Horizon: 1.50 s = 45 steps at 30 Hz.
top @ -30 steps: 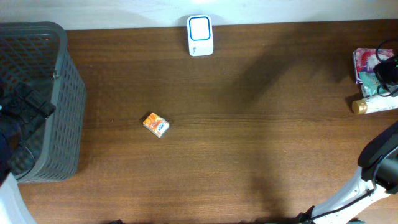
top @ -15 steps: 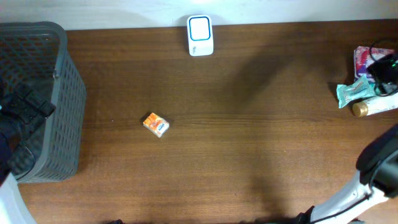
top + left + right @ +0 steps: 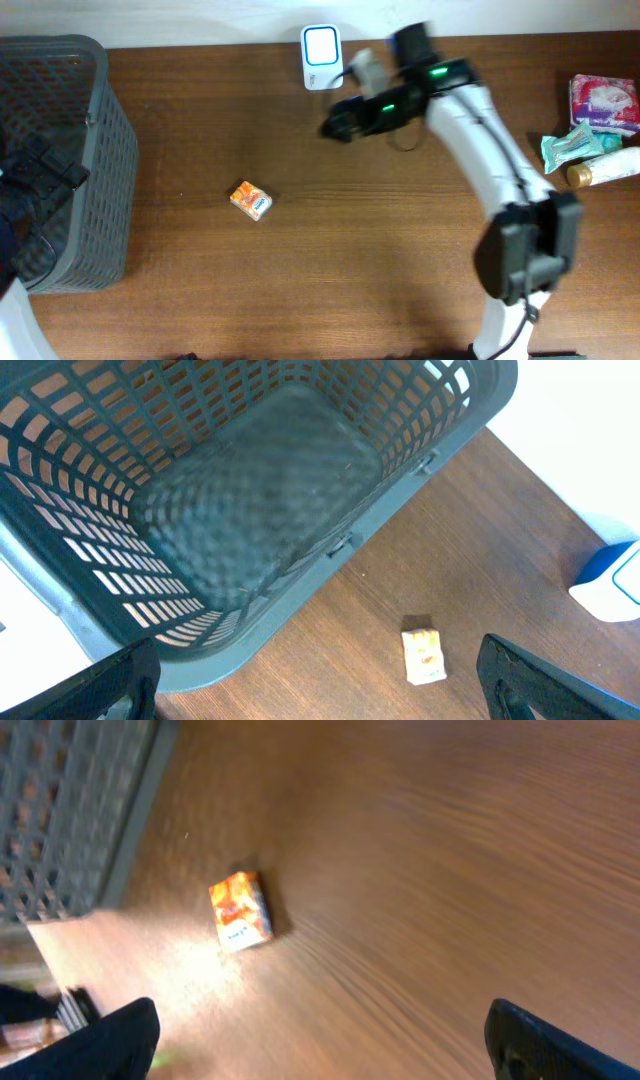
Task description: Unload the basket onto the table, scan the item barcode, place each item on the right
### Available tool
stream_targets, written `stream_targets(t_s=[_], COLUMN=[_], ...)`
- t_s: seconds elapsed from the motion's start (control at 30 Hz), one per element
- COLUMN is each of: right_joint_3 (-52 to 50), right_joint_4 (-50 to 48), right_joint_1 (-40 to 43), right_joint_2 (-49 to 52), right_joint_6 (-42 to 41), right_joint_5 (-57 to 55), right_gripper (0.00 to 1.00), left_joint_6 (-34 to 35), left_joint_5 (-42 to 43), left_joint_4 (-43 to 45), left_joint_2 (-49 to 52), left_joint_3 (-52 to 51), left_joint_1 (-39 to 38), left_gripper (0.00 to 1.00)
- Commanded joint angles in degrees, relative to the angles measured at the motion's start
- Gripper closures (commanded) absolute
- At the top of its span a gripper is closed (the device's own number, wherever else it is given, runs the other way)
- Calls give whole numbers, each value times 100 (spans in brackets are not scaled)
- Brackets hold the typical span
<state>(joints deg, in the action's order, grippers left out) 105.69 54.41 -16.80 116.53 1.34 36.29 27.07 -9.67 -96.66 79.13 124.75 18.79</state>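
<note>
A small orange box [image 3: 251, 200] lies flat on the brown table, left of centre; it also shows in the left wrist view [image 3: 424, 656] and the right wrist view [image 3: 240, 910]. The white and blue scanner [image 3: 321, 57] stands at the table's back edge. My right gripper [image 3: 338, 124] hangs open and empty above the table just right of the scanner, up and to the right of the box; its fingertips [image 3: 110, 1040] are wide apart. Above the basket at the far left, my left gripper [image 3: 325, 685] is open and holds nothing.
A grey mesh basket [image 3: 70, 170] fills the left end of the table. At the right edge lie a pink packet [image 3: 603, 100], a teal packet [image 3: 572, 145] and a white tube with a gold cap [image 3: 610, 165]. The right arm stretches across the table's right half.
The right gripper opened, left the teal packet at the right edge, and swung far left to the back middle. The left arm and the orange box stayed put.
</note>
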Motion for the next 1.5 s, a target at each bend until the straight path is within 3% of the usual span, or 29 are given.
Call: stream_targets(t_s=[0.0,0.17,0.33,0.43,0.57,0.7,0.8,0.87,0.9,1.03,1.13,1.27,1.47], right_joint_3=[-50,-50,-48,-48,-50,-50,-52,-52,-46,170,415,389,-680], right_joint_4=[-393,-754,-955,-1145,-1384,-1552,-1567,-1458,-1432,-1073,-579,28,179], right_joint_1=[-977,-2046,-3058,-3445,-3683,-3674,-3687,-3687,-3685,-3580,-3185,-2142,-990], right_joint_2=[651,1226,1222,1222,1298,1587,1784,1845,1814,1401,1078,1075,1137], right_joint_6=[164,164,162,164,164,164,162,157,55,-529,-754,-785,-780], right_joint_5=[-35,-520,-2605,-3637,-4406,-4448,-4275,-4277,-4286,-4293,-3224,105,1600], right_gripper=[13,33,35,42,45,47,60,87,96,96,96,96,96], left_joint_6=[48,48,48,48,48,48,48,48,48,48,48,48,48], left_joint_5=[-24,-22,-24,-24,-24,-22,-22,-24,-24,-24,-22,-22,-24], left_joint_4=[-4,-4,-4,-4,-4,-4,-4,-4,-4,-4,-4,-4,-4], left_joint_2=[-9,-9,-9,-9,-9,-9,-9,-9,-9,-9,-9,-9,-9], left_joint_3=[4,4,4,4,4,4,4,4,4,4,4,4,4], left_joint_1=[31,31,31,31,31,31,31,31,31,31,31,31,31], left_gripper=[1,1,1,1,1,1,1,1,1,1,1,1,1])
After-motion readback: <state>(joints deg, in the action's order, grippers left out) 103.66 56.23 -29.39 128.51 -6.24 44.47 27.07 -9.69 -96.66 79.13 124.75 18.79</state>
